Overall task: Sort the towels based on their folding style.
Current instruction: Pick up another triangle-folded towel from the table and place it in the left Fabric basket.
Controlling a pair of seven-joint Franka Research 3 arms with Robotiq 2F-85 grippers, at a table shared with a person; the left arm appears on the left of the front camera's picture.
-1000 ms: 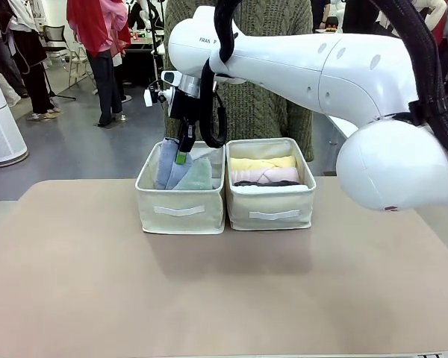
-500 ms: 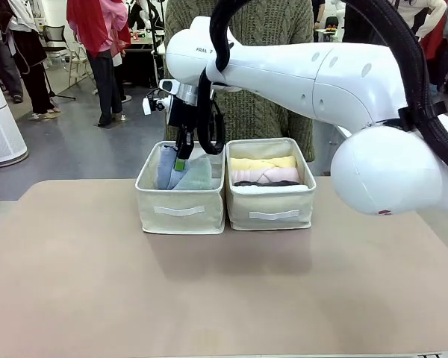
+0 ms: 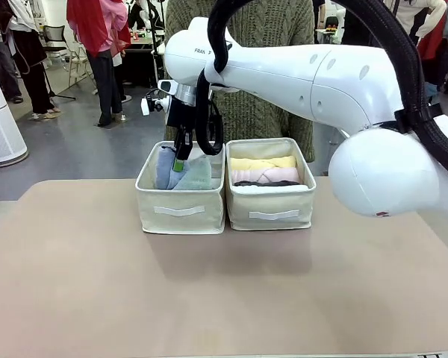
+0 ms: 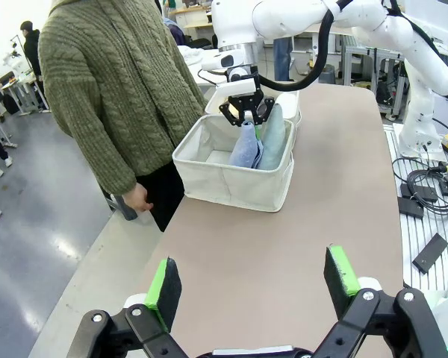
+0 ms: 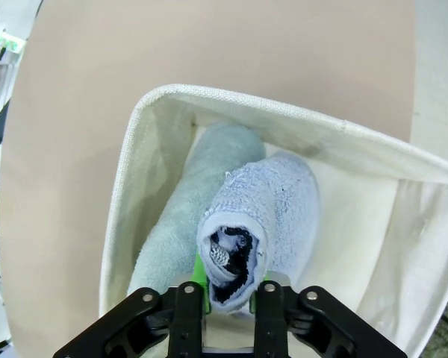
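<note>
The left beige bin (image 3: 179, 212) holds two cone towels, a light blue one (image 3: 164, 165) and a mint green one (image 3: 197, 176). My right gripper (image 3: 179, 160) reaches down into this bin. In the right wrist view that gripper (image 5: 228, 294) is shut on the tip of the light blue towel (image 5: 276, 216), with the mint towel (image 5: 187, 209) lying beside it. The right bin (image 3: 272, 212) holds the yellow (image 3: 263, 162), pale pink (image 3: 272, 175) and dark grey (image 3: 265, 183) rolls, with a white strip in front. My left gripper (image 4: 252, 277) hangs open over bare table.
A person in a green knitted sweater (image 3: 261, 104) stands right behind the two bins, one hand (image 4: 138, 198) hanging at the table's far edge. The tan tabletop (image 3: 209, 298) spreads wide in front of the bins. Other people stand farther back.
My right arm's wrist has shifted slightly left and down above the left bin. The gripper stays at the light blue towel, which leans about as before.
</note>
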